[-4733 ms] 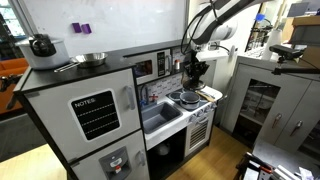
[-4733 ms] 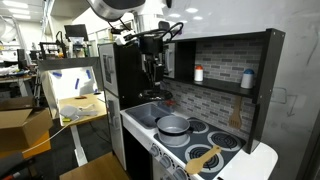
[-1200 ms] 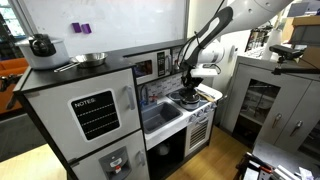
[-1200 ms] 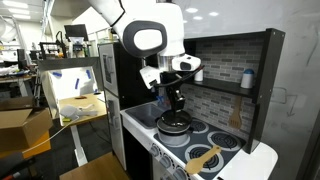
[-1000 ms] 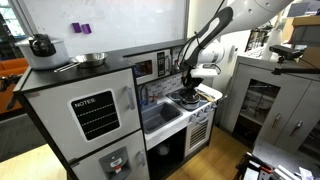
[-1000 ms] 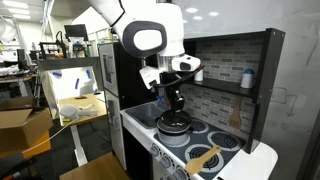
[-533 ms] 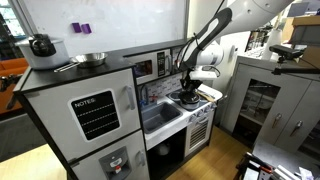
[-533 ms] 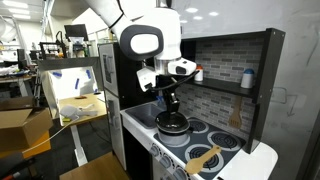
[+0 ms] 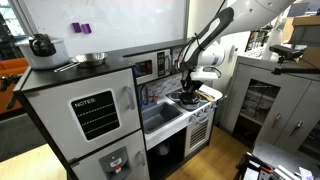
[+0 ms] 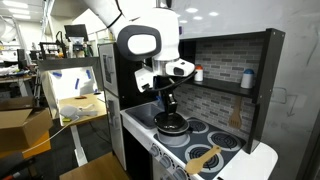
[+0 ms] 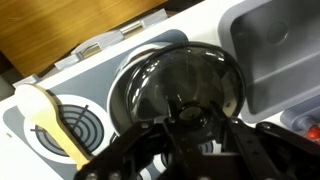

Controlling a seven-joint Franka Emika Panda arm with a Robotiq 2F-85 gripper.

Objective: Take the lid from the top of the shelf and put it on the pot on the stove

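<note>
Round glossy dark lid [image 11: 178, 85] on shiny steel pot [image 10: 172, 129]

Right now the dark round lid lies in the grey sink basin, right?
No. The dark round lid sits on the shiny steel pot on the toy stove; the wrist view shows the grey sink basin beside it.

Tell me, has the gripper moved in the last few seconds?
Yes. The gripper has come down: it hung level with the shelf compartments, and now sits just above the pot on the stove.
</note>
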